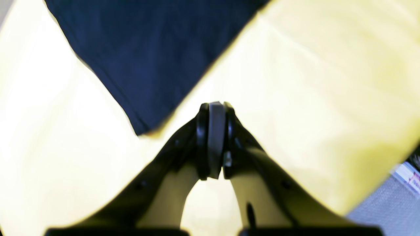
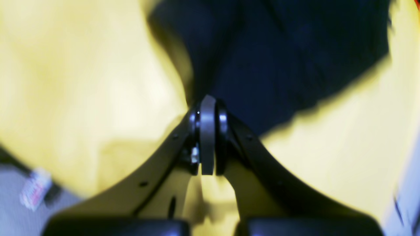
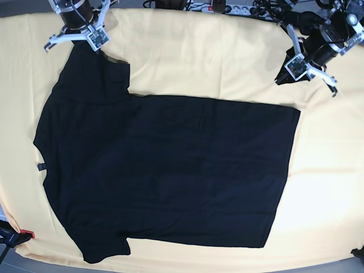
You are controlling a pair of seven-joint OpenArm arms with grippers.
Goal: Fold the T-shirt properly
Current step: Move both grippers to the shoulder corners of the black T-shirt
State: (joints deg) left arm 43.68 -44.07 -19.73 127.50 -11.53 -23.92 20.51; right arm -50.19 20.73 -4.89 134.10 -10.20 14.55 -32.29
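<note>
Black cotton fills the middle of the base view: the T-shirt (image 3: pixel 165 170) lies spread flat, plain side up, on a pale yellow cloth (image 3: pixel 216 62) that covers the desk, with its neck end toward that view's left and its hem toward the right. One sleeve (image 3: pixel 96 77) reaches up toward the far left corner, the other (image 3: pixel 105 247) lies near the front edge. A small tag (image 3: pixel 40 166) shows at the collar edge. The right claw (image 3: pixel 85 42) hangs over the upper sleeve at the far left, its two sides most likely closed on the sleeve's fabric; its own camera shows dark fabric just ahead of the tips, though the picture is too blurred to tell whether they touch it. The left claw (image 3: pixel 282 79) hangs over bare yellow cloth near the hem's far corner (image 1: pixel 139 131), pressed together and empty, apart from the shirt. Behind the cloth's far edge lie a power strip (image 3: pixel 230 8) and tangled cables (image 3: pixel 267 8). A red object (image 3: pixel 27 234) sits at the near left edge. Nothing rests on the shirt itself.
</note>
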